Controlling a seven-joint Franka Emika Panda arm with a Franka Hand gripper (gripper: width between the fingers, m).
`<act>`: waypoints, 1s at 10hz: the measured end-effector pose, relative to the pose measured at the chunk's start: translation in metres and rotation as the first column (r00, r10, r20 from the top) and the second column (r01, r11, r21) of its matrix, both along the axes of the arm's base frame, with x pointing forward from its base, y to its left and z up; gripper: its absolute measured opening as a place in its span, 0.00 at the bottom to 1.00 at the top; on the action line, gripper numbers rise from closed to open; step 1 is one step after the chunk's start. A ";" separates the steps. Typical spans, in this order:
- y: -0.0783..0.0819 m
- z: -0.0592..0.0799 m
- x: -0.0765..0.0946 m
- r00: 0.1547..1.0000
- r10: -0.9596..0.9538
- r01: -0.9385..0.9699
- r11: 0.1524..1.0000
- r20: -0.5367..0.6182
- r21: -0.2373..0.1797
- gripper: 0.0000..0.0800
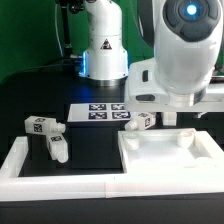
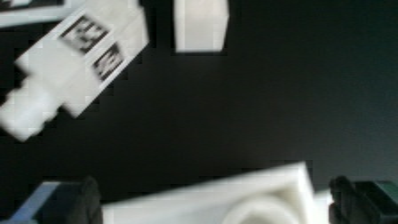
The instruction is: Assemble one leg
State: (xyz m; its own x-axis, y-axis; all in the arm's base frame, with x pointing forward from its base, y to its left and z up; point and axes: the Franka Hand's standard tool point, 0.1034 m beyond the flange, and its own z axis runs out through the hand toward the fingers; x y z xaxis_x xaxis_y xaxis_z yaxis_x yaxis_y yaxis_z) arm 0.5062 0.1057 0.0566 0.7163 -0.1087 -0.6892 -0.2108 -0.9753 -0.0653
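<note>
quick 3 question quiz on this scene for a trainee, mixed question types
1. True or false: the gripper is shut.
2. In the exterior view, the large white panel lies: A) at the view's right, B) at the view's left, C) out of view.
3. Fill in: the leg nearest the panel lies at the marker board's ____ end in that view.
Key: 1 false, it is open; 2 A; 3 right.

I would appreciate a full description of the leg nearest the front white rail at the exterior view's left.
The leg is a small, stubby white peg, plastic by its look, with a black-and-white square tag on its upper side. It lies on its side on the black table, up against the neighbouring leg.
</note>
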 end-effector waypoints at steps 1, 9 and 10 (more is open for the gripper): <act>0.011 0.000 -0.010 1.000 0.017 -0.017 1.000 -0.015 0.012 0.81; 0.011 -0.012 -0.049 0.995 0.025 -0.025 1.000 -0.096 0.005 0.81; 0.016 -0.011 -0.058 0.992 0.018 -0.020 1.000 -0.123 -0.013 0.81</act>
State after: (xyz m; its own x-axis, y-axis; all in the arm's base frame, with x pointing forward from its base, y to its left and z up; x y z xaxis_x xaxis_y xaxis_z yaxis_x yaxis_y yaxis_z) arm 0.4480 0.1219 0.0452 0.6283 -0.1065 -0.7706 -0.1981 -0.9798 -0.0261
